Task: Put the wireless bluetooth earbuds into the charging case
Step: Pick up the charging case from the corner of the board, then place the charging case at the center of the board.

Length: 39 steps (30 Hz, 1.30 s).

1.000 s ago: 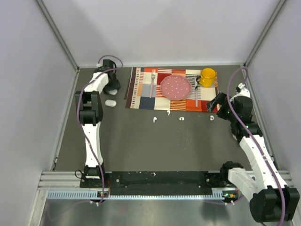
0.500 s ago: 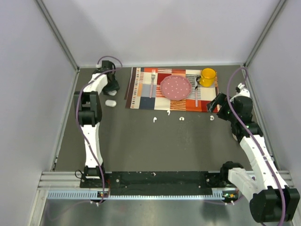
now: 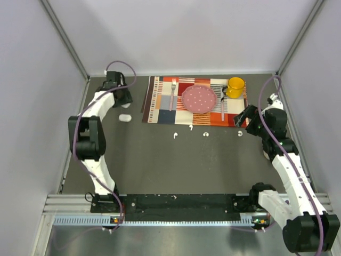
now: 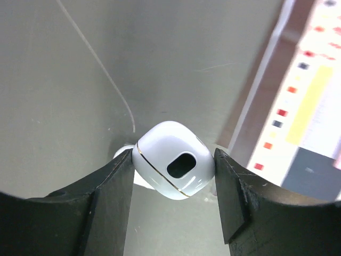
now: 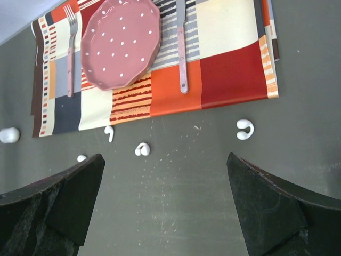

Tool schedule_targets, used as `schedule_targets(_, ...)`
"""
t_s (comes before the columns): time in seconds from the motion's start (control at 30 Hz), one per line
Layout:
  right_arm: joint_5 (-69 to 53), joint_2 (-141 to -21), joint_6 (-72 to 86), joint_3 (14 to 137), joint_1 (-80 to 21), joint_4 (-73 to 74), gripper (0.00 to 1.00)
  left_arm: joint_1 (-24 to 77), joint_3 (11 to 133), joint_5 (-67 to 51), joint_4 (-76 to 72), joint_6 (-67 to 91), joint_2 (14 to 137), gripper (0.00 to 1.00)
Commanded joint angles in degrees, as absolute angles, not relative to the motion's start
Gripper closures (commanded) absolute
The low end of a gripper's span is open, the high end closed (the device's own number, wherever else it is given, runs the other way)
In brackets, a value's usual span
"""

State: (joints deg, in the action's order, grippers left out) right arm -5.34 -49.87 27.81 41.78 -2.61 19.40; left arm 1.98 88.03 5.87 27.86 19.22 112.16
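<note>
Stretching beneath both arms, the dark grey matte table (image 3: 176,170) is carrying a striped, colour-blocked fabric placemat (image 3: 160,106) at its far side. Sitting on the mat are a pink dotted plate (image 3: 199,98), a yellow mug (image 3: 235,85) at the far right corner, a metal fork (image 3: 173,95) left of the plate and another long piece of cutlery (image 3: 222,106) right of it. The left gripper (image 4: 174,160) is working off the mat's left edge, its black fingers narrowed onto a glossy white pebble-shaped charging case (image 4: 170,168), one pad pressing each side. The case is tilting, its gold seam running diagonally and a dark oval recess facing the wrist camera. A second white rounded case (image 3: 125,118) is lying on the table close by. The right gripper (image 5: 164,157) is hanging with fingers spread wide, holding nothing. Four tiny white plastic wireless bluetooth earbuds (image 3: 205,134) are lying loose in a row on the table, just in front of the mat's near edge. The stemmed bud (image 5: 109,133) is pointing its stem away from the mat, while the curled bud (image 5: 245,129) is lying nearest the right gripper.
</note>
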Motion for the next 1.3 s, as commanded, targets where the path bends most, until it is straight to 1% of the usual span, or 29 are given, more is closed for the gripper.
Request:
schedule_targets(0.0,-6.59,-47.90,29.09,44.65,-2.90,18.81,0.01,4.21,84.22,0.36,20.84,15.12,98.38,1.00)
schedule_targets(0.03,-6.59,-47.55,29.18,44.56,-2.99,18.81,0.01,5.26,82.89,-4.96,20.66,13.99,96.87,1.00)
schedule_targets(0.1,-6.77,-46.59,29.44,44.12,-2.99,18.72,0.01,7.11,79.04,-7.63,20.74,13.01,93.97,1.00)
schedule_targets(0.2,-7.47,-45.44,29.09,43.16,-2.99,19.24,0.01,13.34,72.98,-9.66,22.06,10.90,86.69,1.00)
schedule_targets(0.23,-7.64,-44.83,28.92,42.81,-2.99,19.42,0.01,17.80,71.12,-10.36,21.80,9.25,85.36,1.00)
schedule_targets(0.3,-8.78,-44.39,28.39,41.84,-2.99,20.38,0.01,22.91,66.03,-9.06,21.54,8.88,81.50,1.00)
schedule_targets(0.33,-9.22,-44.21,28.04,41.66,-2.99,20.91,0.01,27.90,64.18,-8.97,21.01,8.27,80.43,1.00)
schedule_targets(0.37,-9.49,-44.30,27.43,41.75,-2.99,21.27,0.01,30.21,60.68,-9.23,19.44,8.44,79.55,1.00)
schedule_targets(0.43,-10.37,-44.65,26.55,42.36,-2.99,22.75,0.01,35.74,57.84,-10.80,18.37,7.48,78.22,1.00)
schedule_targets(0.57,-13.26,-44.39,25.23,41.58,-2.99,24.78,0.01,42.70,53.27,-11.52,17.93,5.28,80.24,1.00)
schedule_targets(0.67,-13.10,-42.55,26.97,38.42,-2.99,25.14,0.01,47.97,53.70,-9.32,18.81,3.61,83.93,1.00)
schedule_targets(0.73,-12.48,-40.00,28.30,36.14,-2.90,25.14,0.01,52.09,54.40,-5.20,19.16,2.38,86.56,1.00)
schedule_targets(0.83,-13.62,-38.06,29.97,34.90,-2.99,25.05,0.01,55.71,56.42,-3.61,19.69,0.62,90.25,1.00)
schedule_targets(1.0,-12.84,-35.69,30.85,34.28,-2.99,26.45,0.01,59.58,60.02,-0.71,21.35,-2.80,96.58,0.97)
schedule_targets(1.07,-12.48,-34.81,31.64,33.49,-2.90,26.46,0.01,60.55,60.82,2.10,21.45,-3.60,98.25,0.95)
schedule_targets(1.1,-12.48,-34.46,31.99,33.23,-2.90,26.37,0.01,61.08,60.99,2.28,21.62,-4.13,98.52,0.94)
schedule_targets(1.13,-12.48,-34.02,31.99,32.96,-2.90,26.37,0.01,61.26,60.91,2.37,21.45,-4.22,98.79,0.85)
schedule_targets(1.2,-12.22,-33.84,32.17,32.87,-2.99,26.72,0.01,61.52,60.65,2.55,21.36,-4.66,99.05,0.72)
schedule_targets(1.23,-12.13,-33.75,32.34,32.87,-2.99,26.81,0.01,61.52,60.38,2.81,21.36,-4.75,99.05,0.63)
schedule_targets(1.27,-11.95,-33.75,32.26,32.96,-2.99,26.98,0.01,61.61,60.12,3.51,21.36,-4.83,98.79,0.61)
